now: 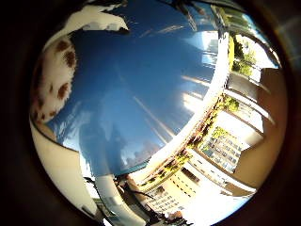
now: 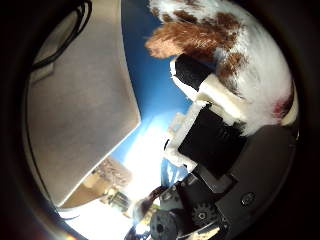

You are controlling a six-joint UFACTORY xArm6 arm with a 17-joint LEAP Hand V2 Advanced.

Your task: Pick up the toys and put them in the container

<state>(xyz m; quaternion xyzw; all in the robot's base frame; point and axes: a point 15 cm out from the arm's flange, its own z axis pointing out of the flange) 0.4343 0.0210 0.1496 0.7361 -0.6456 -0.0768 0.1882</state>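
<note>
Toy [image 2: 250, 60], white plush with brown spots, sits clasped by the hand's [image 2: 210, 150] fingers [image 2: 192, 70] above a glossy blue surface [image 1: 141, 94].

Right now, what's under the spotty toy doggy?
The white and brown plush toy lies against a shiny blue surface, with the hand's finger pressed on it. What's beneath its body is covered.

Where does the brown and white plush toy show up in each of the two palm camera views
Little finger side palm view: the plush toy sits at the picture's rim, against the blue surface.
Thumb side palm view: it fills one corner, close to the palm, pressed against the hand.
Shared landmark: the blue surface.
</note>
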